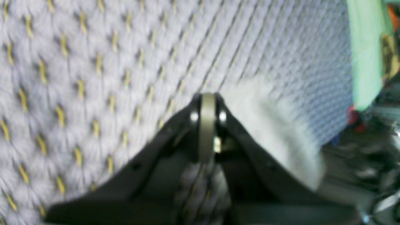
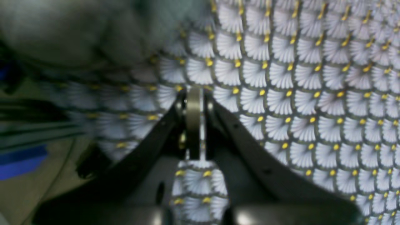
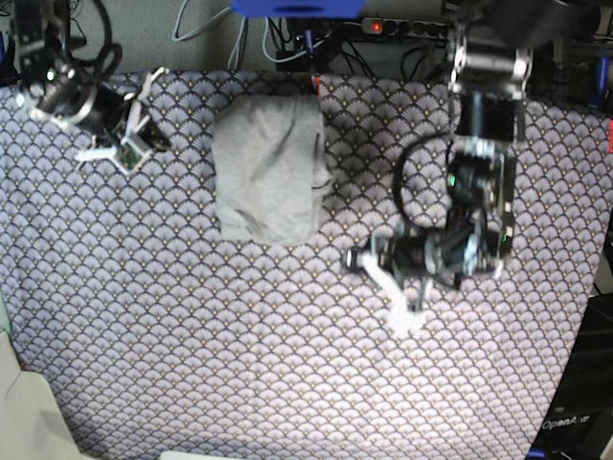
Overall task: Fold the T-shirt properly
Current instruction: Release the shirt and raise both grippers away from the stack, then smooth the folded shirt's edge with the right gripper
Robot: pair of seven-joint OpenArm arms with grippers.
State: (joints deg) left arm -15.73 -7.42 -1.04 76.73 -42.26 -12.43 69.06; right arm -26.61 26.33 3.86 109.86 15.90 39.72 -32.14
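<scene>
The T-shirt (image 3: 268, 172) lies folded into a grey rectangle on the patterned tablecloth (image 3: 287, 364), at the back middle in the base view. My left gripper (image 3: 388, 287) hovers over the cloth to the shirt's right and front, apart from it. In the left wrist view its jaws (image 1: 207, 106) are shut and empty, and a pale blurred patch (image 1: 275, 131) to the right looks like the shirt. My right gripper (image 3: 129, 144) is at the back left, apart from the shirt. Its jaws (image 2: 193, 103) are shut and empty, and the blurred grey shirt (image 2: 78, 31) shows at the upper left.
Cables and a power strip (image 3: 402, 27) run along the table's far edge. A green object (image 1: 365, 53) stands past the cloth's edge in the left wrist view. The floor and a blue strip (image 2: 22, 161) show beyond the table edge in the right wrist view.
</scene>
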